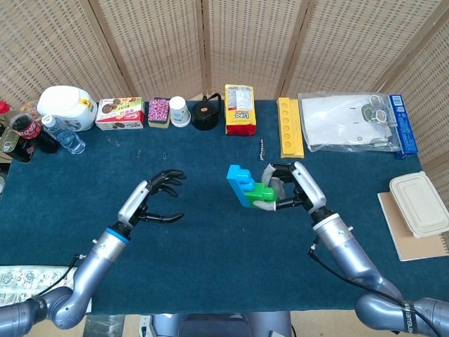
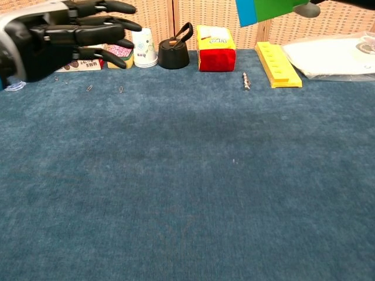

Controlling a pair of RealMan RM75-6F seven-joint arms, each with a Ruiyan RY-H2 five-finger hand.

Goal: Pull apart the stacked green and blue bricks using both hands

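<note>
The stacked bricks hang in the air above the table's middle: a blue brick [image 1: 239, 184] on the left, joined to a green brick [image 1: 263, 191] on the right. My right hand [image 1: 291, 188] grips the green brick from the right. In the chest view only the bricks' lower edge shows at the top, blue brick [image 2: 245, 12] beside green brick [image 2: 272, 7]. My left hand [image 1: 156, 196] is raised to the left of the bricks, apart from them, fingers spread and holding nothing. It fills the upper left of the chest view as the left hand [image 2: 55, 38].
Along the table's far edge stand a white jug [image 1: 66, 107], a snack box [image 1: 120, 113], a paper cup [image 1: 179, 111], a black kettle [image 1: 205, 114], a yellow-red packet [image 1: 239, 109] and a yellow tray [image 1: 290, 126]. A plastic bag [image 1: 347, 121] and lidded container [image 1: 419, 203] lie right.
</note>
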